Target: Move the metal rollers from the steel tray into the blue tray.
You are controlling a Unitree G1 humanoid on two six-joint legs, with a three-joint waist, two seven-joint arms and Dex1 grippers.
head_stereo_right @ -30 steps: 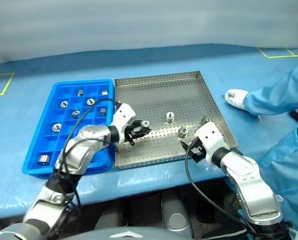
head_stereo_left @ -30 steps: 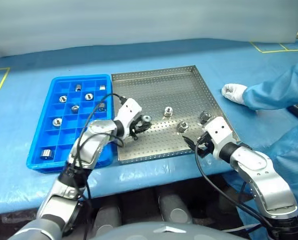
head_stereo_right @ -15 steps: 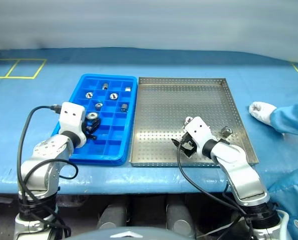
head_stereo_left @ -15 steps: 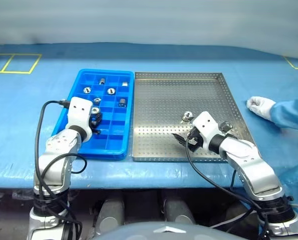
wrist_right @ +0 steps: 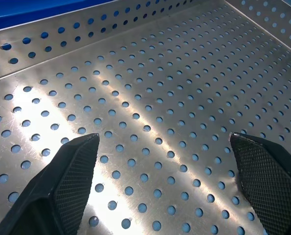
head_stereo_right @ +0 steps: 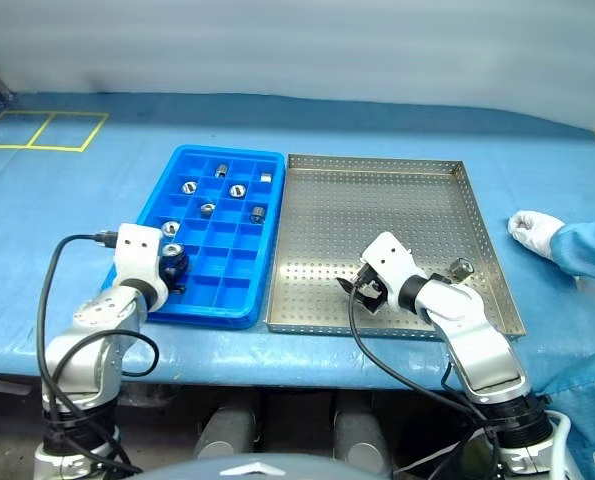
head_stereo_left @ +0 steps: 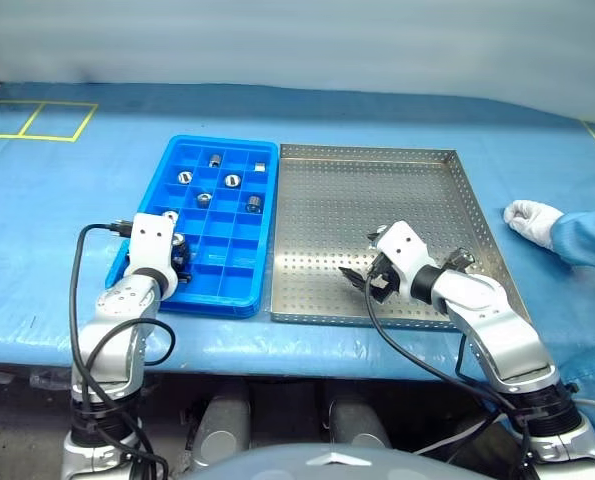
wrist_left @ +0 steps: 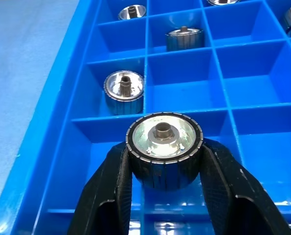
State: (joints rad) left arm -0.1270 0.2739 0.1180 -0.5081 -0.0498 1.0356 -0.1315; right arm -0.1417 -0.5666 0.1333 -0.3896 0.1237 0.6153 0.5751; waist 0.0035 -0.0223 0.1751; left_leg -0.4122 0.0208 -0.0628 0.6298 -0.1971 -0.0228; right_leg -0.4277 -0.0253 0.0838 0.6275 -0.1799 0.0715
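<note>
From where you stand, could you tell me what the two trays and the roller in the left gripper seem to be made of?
The steel tray: sheet metal, brushed grey, punched with holes, glinting. The blue tray: probably moulded plastic, glossy, uniform blue. The roller in the left gripper: likely steel, with a polished face and ribbed rim.

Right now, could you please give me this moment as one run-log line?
left end effector: shut on roller, over blue tray | right end effector: open, empty, over steel tray
</note>
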